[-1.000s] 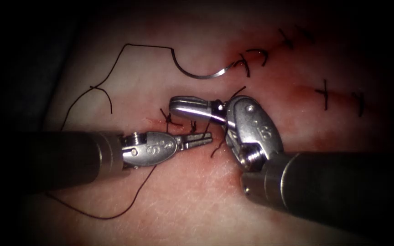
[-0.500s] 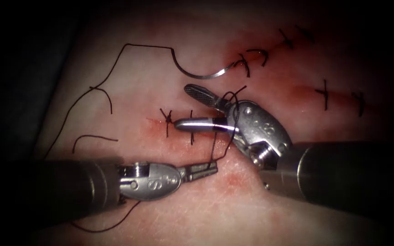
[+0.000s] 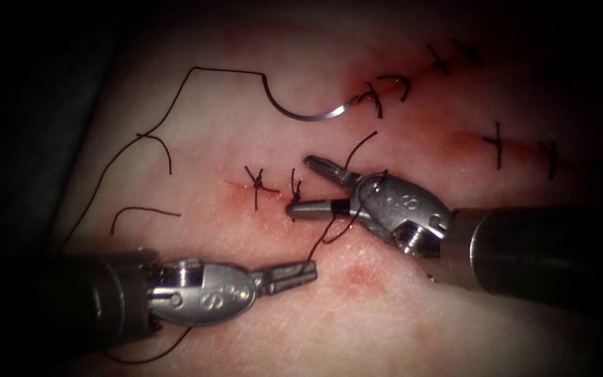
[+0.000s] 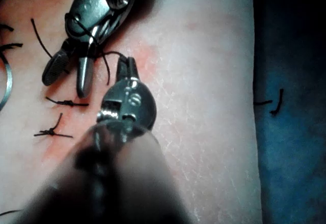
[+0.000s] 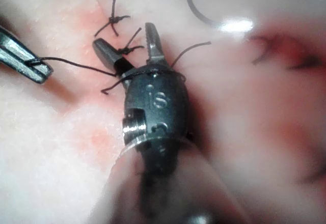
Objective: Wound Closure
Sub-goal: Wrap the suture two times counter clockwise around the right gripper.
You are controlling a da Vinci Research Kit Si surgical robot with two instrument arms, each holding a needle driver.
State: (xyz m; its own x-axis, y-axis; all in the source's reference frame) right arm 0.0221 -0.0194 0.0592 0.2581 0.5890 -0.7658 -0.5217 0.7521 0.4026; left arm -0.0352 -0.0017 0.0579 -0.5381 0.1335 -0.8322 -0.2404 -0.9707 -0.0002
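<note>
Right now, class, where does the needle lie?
In the endoscope view the needle lies free on the tissue, above the cut, held by neither claw.

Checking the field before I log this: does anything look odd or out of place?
The dark thread is looped around the right tool behind its open jaws. The left tool grips it partway along. The curved steel needle lies loose on the tissue.

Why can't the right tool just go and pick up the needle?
It probably can't yet. The needle lies free on the tissue, with nothing on the way, but thread is looped around the right tool, and the left tool holds it partway along.
</note>
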